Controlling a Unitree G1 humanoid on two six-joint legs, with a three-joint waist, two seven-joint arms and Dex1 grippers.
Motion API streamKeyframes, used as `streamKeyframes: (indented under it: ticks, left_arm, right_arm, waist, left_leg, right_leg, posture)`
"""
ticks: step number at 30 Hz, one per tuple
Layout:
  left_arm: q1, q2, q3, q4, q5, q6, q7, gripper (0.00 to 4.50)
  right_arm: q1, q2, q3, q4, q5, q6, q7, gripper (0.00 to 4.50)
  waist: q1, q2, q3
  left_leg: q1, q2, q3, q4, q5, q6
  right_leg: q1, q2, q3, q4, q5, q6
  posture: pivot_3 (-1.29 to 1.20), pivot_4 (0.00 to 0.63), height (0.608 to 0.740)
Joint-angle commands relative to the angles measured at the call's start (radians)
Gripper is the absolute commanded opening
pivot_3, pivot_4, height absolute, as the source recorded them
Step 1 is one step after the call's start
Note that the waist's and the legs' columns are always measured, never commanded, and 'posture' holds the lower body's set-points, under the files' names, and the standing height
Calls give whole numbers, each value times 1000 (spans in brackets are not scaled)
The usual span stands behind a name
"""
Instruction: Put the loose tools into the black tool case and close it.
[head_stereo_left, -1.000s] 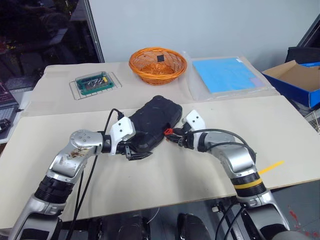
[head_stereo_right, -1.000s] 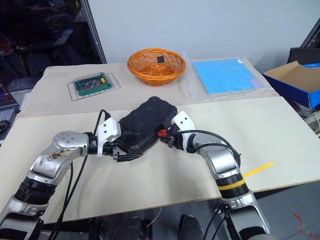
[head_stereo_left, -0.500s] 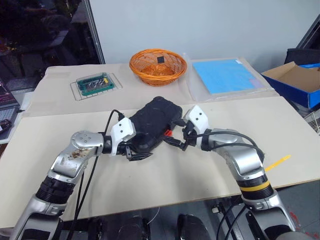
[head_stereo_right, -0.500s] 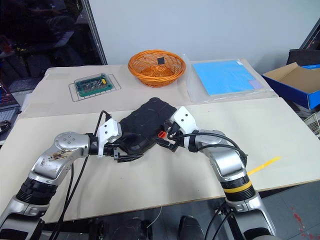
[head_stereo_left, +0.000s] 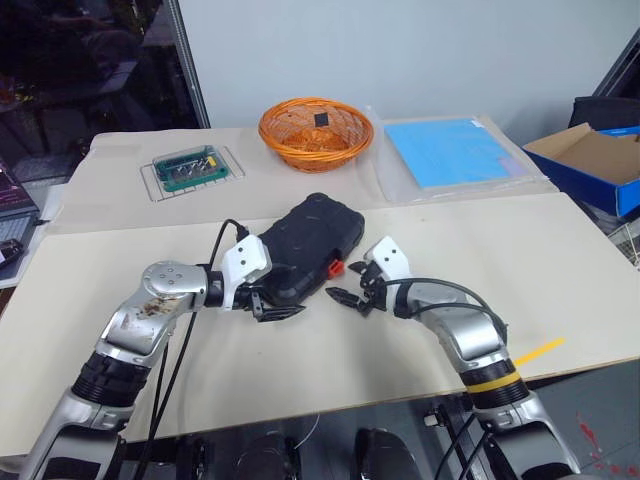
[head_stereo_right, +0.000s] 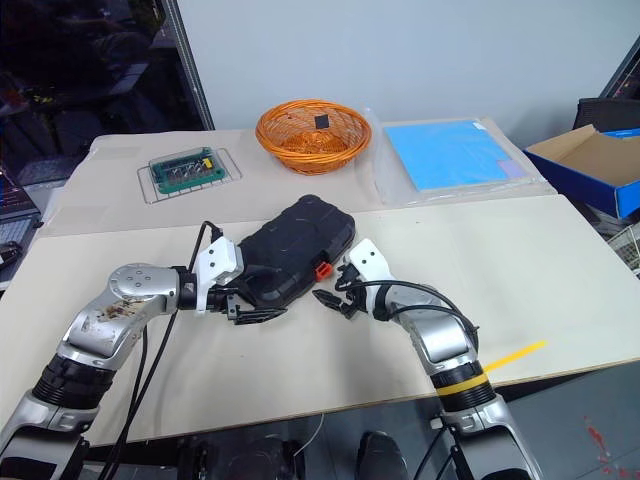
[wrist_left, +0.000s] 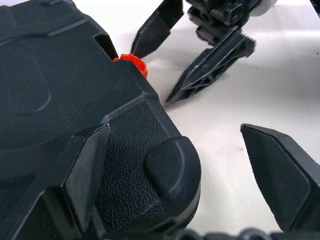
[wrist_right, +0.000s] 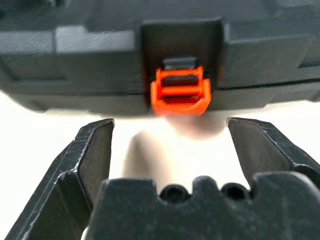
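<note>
Beige tabletop (head_stereo_left: 420, 330) carries closed black tool case (head_stereo_left: 305, 245); left pincer (head_stereo_left: 277, 308) spread wide, bracing corner; right pincer (head_stereo_left: 345, 297) agape, empty, facing orange latch (wrist_right: 180, 92), likely to press it.

Matt, pebble-grained black plastic tool case (wrist_left: 75, 125); smooth orange plastic latch (wrist_right: 180, 91).

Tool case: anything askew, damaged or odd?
Nothing stands out. The black tool case lies shut on the table, set diagonally, its orange latch intact and facing the open right end effector. The open left end effector straddles its near corner.
</note>
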Motion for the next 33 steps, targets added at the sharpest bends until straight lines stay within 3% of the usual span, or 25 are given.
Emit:
streamKeyframes:
  ticks: [1, 5, 9, 15, 33]
  left_arm:
    - [41, 13, -54, 69, 49, 40, -11, 4500]
    - [44, 18, -50, 68, 49, 35, -13, 4500]
    - [46, 24, -47, 67, 49, 33, -16, 4500]
    - [42, 28, -46, 68, 48, 35, -18, 4500]
    - [43, 24, -52, 64, 50, 40, -18, 4500]
  right_arm:
    - [-19, 15, -39, 11, 5, -78, -10, 4163]
    - [-17, 31, -47, 37, 5, -122, -12, 4163]
    - [-20, 32, -40, 50, -2, -140, -6, 3176]
    - [-26, 40, -34, 66, -11, -155, -1, 1230]
    - [-13, -22, -29, -127, -5, -49, 28, 1224]
  waist:
    - [0, 0, 0]
    - [-1, 0, 0]
    - [-4, 0, 0]
    - [-4, 0, 0]
    - [-1, 0, 0]
  left_leg:
    - [0, 0, 0, 0, 0, 0]
    - [0, 0, 0, 0, 0, 0]
    - [1, 0, 0, 0, 0, -1]
    - [1, 0, 0, 0, 0, -1]
    - [0, 0, 0, 0, 0, -2]
  right_leg:
    - [0, 0, 0, 0, 0, 0]
    - [0, 0, 0, 0, 0, 0]
    - [0, 0, 0, 0, 0, 1]
    - [0, 0, 0, 1, -1, 1]
    - [-1, 0, 0, 0, 0, 0]
  posture:
    - [0, 150, 740]
    - [0, 150, 740]
    - [0, 150, 740]
    - [0, 150, 740]
    - [0, 150, 740]
